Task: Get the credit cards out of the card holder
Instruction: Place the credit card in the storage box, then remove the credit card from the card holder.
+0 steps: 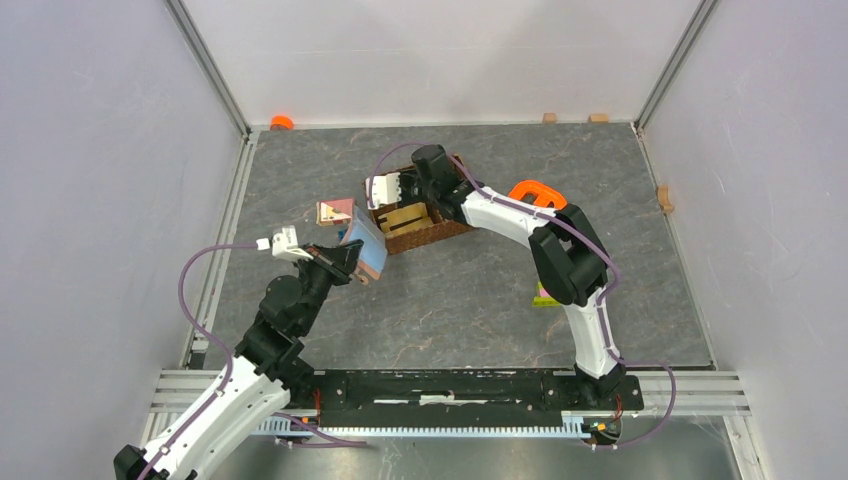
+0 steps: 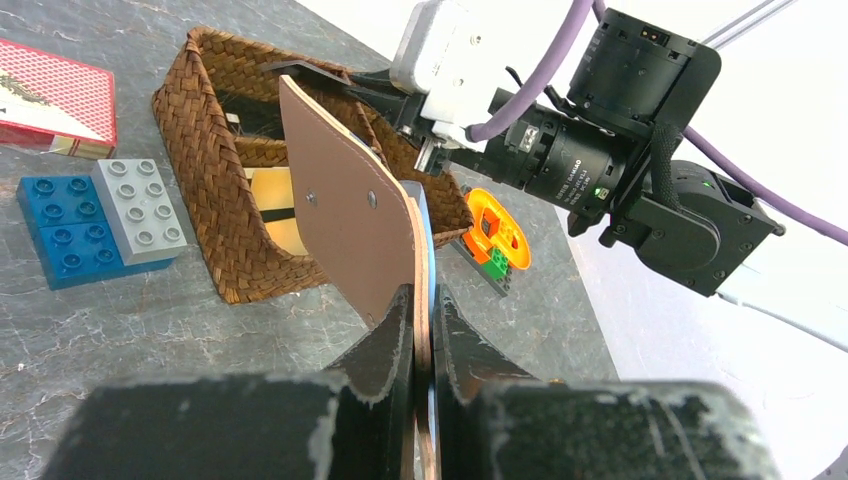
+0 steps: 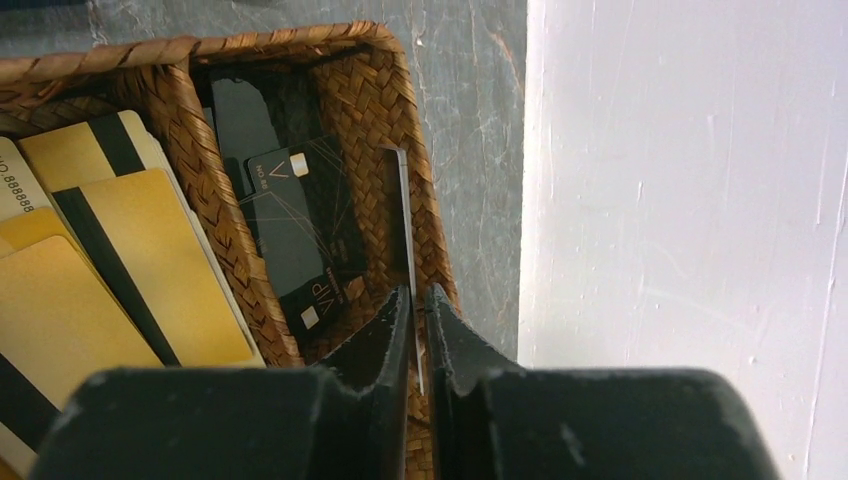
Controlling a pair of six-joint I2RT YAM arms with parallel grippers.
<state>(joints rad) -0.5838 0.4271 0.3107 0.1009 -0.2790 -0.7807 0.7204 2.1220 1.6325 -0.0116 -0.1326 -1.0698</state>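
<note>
My left gripper (image 2: 424, 330) is shut on the lower edge of the card holder (image 2: 345, 215), a reddish-brown wallet held upright off the table with a blue layer showing along its right side. From above, the card holder (image 1: 365, 250) hangs left of the woven basket (image 1: 425, 235), with the left gripper (image 1: 345, 262) under it. My right gripper (image 3: 418, 300) is above the basket's back-left compartment. A thin pale credit card (image 3: 402, 200) stands edge-on between its jaws, which are parted a little. Black cards (image 3: 290, 220) lie in that compartment and gold cards (image 3: 150, 280) in the one beside it.
Blue and grey toy blocks (image 2: 90, 215) and a red patterned box (image 2: 55, 100) lie left of the basket. An orange piece (image 1: 537, 192) sits right of the basket. A pink-and-tan flat piece (image 1: 335, 211) lies beside the wallet. White walls enclose the table.
</note>
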